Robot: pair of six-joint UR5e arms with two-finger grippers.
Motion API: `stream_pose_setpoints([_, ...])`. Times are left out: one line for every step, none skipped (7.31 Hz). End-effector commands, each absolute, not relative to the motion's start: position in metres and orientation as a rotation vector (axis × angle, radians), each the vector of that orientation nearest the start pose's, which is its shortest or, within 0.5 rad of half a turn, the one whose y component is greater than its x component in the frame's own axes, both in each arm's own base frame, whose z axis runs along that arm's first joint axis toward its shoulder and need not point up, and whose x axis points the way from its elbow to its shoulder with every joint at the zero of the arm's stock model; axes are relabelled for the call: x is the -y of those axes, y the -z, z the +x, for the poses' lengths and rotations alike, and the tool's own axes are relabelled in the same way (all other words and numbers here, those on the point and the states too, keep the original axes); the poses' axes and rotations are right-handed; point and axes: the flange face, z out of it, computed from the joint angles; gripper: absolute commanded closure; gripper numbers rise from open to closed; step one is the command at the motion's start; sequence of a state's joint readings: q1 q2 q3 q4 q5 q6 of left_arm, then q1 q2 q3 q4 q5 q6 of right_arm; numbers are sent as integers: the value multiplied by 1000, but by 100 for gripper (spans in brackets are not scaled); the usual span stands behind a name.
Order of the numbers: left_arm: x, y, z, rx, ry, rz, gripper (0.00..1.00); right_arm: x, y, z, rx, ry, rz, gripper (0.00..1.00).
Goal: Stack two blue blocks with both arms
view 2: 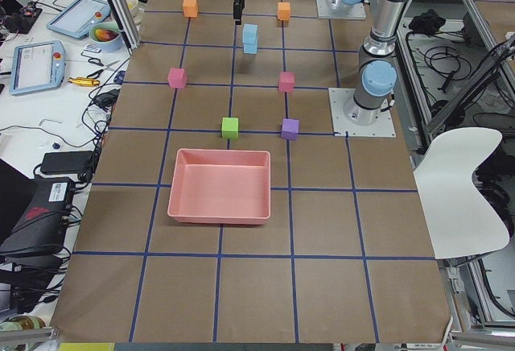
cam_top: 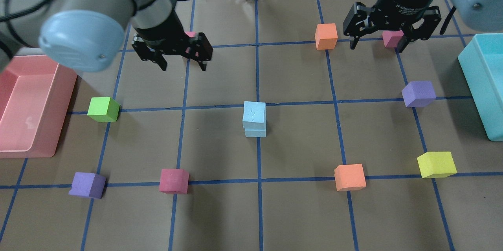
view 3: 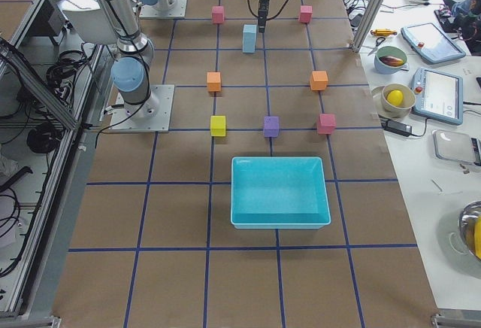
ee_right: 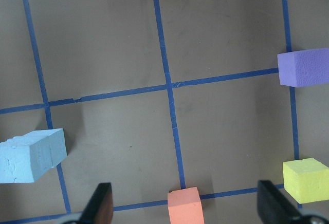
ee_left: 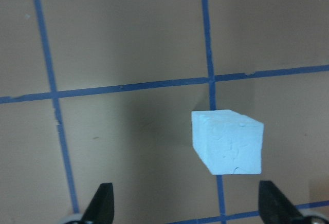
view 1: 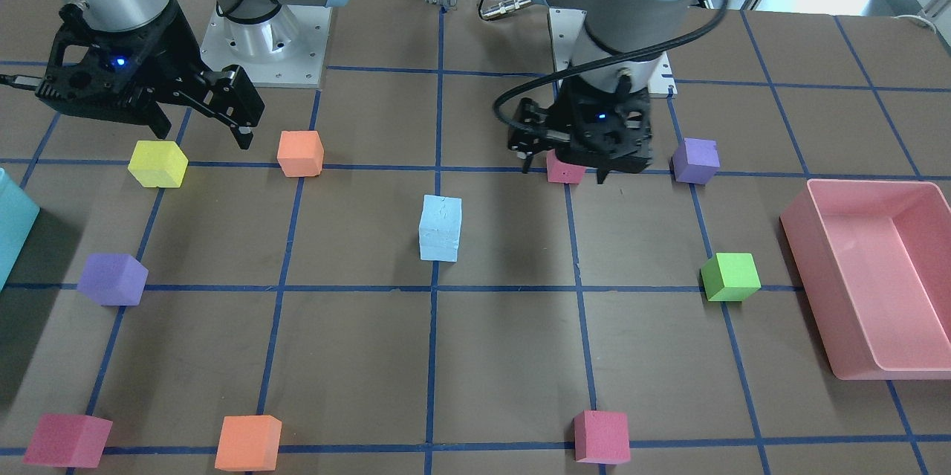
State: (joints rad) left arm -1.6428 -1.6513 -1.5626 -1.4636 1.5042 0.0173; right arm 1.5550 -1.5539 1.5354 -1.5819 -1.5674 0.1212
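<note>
The two blue blocks stand stacked, one on the other, on a grid line at the table's middle; the stack also shows in the left wrist view and at the left edge of the right wrist view. My left gripper is open and empty, raised, behind and to the left of the stack. My right gripper is open and empty, raised at the back right, apart from the stack.
A pink bin sits at the left edge and a teal bin at the right edge. Around the stack lie a green cube, purple cubes, a yellow cube, orange cubes and pink cubes.
</note>
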Motion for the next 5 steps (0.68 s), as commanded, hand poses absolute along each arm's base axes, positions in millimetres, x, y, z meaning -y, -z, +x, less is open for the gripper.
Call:
stream_pose_setpoints([518,-495,-103,-3195,105,101,0,504,-498,126,-3129,48,214,0])
stream_pose_setpoints([504,-509,-106,-3182,129,154,0,504,-498,126,-3128,48,214,0])
stream_pose_setpoints([496,-514,-106,-3184,122,155,0,505,-499,126,-3123,57,213,0])
stream_pose_setpoints([494,-503,-107,-3186,90,147,0,505,-499,126,-3126,57,214,0])
stream_pose_setpoints([493,-490,-108,-3190,66,148,0,505,-498,126,-3127,57,214,0])
